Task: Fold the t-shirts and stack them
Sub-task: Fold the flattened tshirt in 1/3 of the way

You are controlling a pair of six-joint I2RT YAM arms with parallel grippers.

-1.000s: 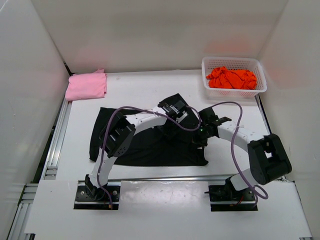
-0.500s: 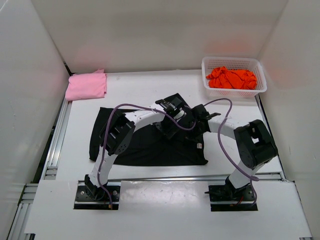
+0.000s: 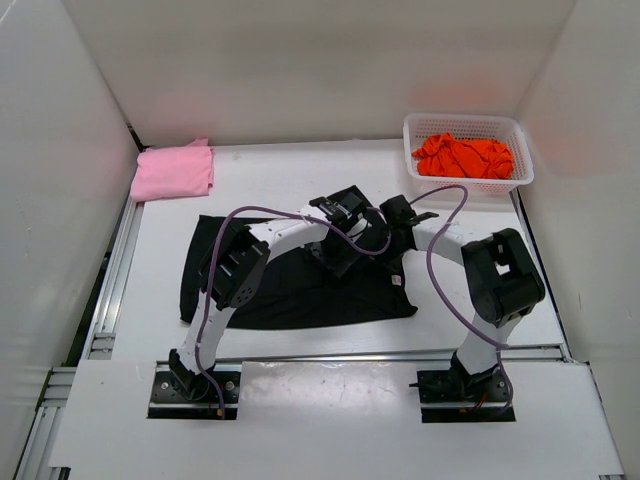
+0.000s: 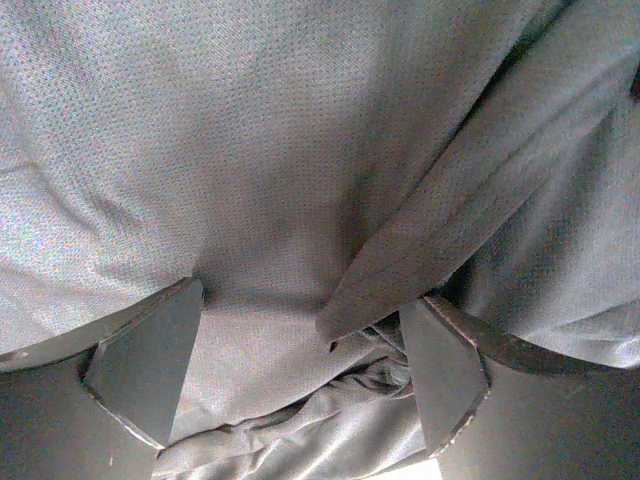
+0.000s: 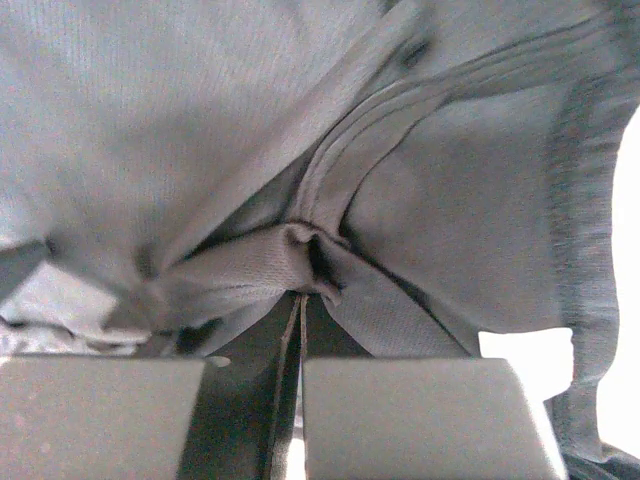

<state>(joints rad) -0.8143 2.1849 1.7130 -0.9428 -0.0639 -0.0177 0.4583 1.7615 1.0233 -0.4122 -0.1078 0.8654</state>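
Observation:
The black t-shirt (image 3: 285,295) lies spread across the middle of the table, its right part bunched up under both wrists. My left gripper (image 3: 345,250) hovers over it, and in the left wrist view it (image 4: 305,300) stands open with wrinkled black cloth (image 4: 250,150) below and a loose fold between the fingers. My right gripper (image 3: 392,232) is shut on a pinched fold of the black t-shirt (image 5: 290,255); in its own view the jaws (image 5: 300,305) meet with cloth gathered at the tips. A folded pink t-shirt (image 3: 173,170) lies at the back left. The orange t-shirt (image 3: 462,155) lies crumpled in the basket.
A white mesh basket (image 3: 415,128) stands at the back right corner. White walls enclose the table on three sides. A metal rail (image 3: 110,290) runs along the left edge. Both arm bases sit at the near edge, with purple cables looping over the arms.
My right arm has swung left and toward the back, dragging the black t-shirt's right edge inward. The left gripper has opened slightly wider over the cloth.

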